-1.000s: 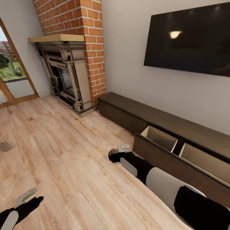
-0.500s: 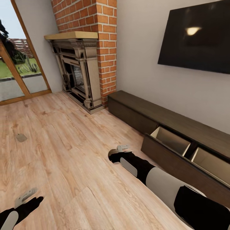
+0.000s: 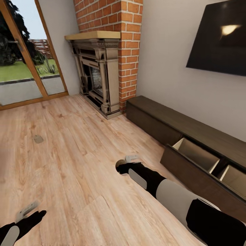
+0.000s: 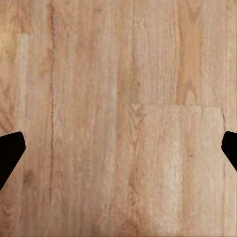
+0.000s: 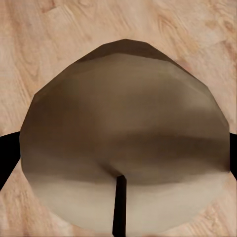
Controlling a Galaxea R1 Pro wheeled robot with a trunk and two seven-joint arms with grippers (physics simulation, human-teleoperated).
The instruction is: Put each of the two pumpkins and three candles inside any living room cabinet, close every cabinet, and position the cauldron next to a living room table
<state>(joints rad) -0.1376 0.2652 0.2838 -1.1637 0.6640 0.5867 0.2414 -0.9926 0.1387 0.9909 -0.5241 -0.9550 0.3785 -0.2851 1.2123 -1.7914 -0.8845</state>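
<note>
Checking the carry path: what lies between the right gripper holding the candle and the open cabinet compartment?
In the head view, only bare plank floor separates the right gripper, holding a candle, from the cabinet.

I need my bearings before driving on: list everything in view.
Cabinet: one, dark brown, along the wall below the TV, two compartments open.
TV: one, black, on the wall.
Fireplace: one, grey with red brick, left of the cabinet.
Glass door: one, wood-framed, far left.
Floor: light wood planks.
Floor candle: one, beige-grey, towards the door.
Held candle: one, beige-grey, in the right tool.
Left tool: open, empty.
Right tool: shut on the held candle.
</note>
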